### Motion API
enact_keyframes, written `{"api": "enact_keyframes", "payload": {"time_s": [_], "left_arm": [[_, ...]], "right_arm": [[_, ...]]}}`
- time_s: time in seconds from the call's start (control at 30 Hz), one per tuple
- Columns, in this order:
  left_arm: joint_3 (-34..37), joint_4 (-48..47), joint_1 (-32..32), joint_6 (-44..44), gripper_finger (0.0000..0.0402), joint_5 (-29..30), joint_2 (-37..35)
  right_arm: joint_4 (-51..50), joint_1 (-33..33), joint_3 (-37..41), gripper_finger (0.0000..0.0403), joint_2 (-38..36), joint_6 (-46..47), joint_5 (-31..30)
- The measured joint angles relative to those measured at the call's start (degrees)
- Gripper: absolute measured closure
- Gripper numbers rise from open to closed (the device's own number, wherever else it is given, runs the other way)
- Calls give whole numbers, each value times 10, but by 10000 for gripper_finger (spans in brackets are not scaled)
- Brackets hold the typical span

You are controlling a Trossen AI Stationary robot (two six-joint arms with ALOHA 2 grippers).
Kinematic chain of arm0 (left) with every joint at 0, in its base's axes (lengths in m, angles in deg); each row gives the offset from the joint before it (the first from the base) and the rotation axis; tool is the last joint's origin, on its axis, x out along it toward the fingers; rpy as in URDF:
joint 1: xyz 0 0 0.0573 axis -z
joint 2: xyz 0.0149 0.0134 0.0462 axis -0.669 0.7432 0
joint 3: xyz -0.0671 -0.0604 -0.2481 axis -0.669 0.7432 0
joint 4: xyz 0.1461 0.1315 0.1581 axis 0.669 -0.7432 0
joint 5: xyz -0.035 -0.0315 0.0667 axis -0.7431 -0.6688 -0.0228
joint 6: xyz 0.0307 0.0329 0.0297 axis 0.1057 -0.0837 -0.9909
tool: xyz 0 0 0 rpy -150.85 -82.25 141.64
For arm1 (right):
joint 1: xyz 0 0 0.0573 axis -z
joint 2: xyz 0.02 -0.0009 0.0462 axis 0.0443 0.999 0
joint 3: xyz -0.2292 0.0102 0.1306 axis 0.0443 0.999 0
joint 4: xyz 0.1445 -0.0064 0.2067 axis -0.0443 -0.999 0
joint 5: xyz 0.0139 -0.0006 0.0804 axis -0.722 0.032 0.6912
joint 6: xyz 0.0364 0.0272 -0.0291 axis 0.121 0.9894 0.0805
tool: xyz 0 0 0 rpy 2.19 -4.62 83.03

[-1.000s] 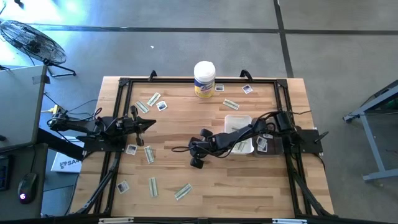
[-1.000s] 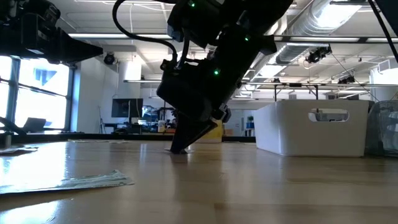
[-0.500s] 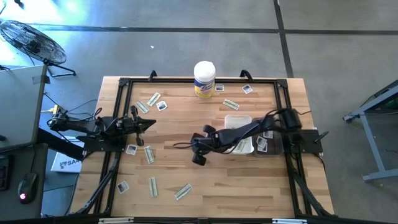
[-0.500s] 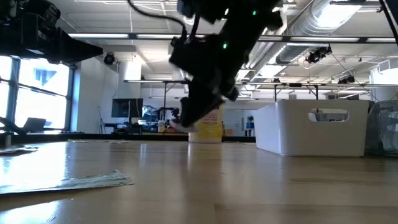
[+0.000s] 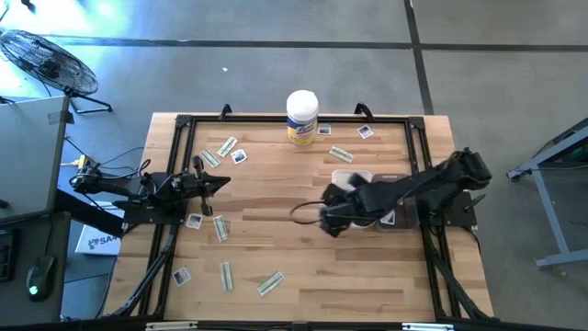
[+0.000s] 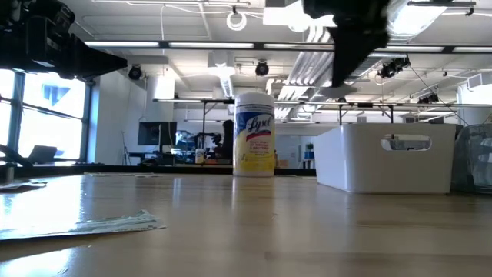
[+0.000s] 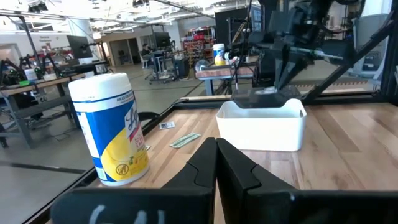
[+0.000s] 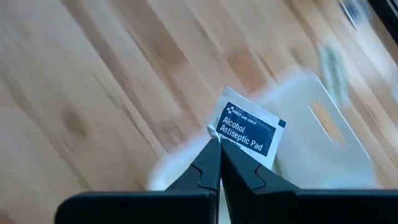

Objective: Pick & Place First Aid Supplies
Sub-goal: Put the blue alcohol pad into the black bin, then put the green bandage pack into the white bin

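One right gripper (image 8: pixel 219 144) pinches an antiseptic pad (image 8: pixel 249 131) aloft.

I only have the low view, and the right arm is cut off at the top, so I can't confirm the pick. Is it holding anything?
Observer: Yes. The right wrist view shows the right jaws shut on a white packet labelled Alcohol Antiseptic Pad.
Operator: Where is it relative to the bin?
Observer: From above, those jaws are at the white bin, at its edge nearest the left arm.
Operator: And the left arm?
Observer: At the table's left side, left jaws shut, holding nothing.
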State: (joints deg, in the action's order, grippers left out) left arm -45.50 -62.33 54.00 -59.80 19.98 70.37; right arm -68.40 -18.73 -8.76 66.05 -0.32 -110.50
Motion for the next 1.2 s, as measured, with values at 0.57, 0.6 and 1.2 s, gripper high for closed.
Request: {"api": "enact_keyframes", "payload": {"time_s": [0.57,0.6,1.2], "left_arm": [[0,0,0,0,401,0,0],[0,0,0,0,401,0,0],[0,0,0,0,401,0,0]], "right_arm": [[-187,-78,141,403,-70,265,104],[-181,-79,165,403,-82,277,118],[4,8,410,356,-222,276,195]]}}
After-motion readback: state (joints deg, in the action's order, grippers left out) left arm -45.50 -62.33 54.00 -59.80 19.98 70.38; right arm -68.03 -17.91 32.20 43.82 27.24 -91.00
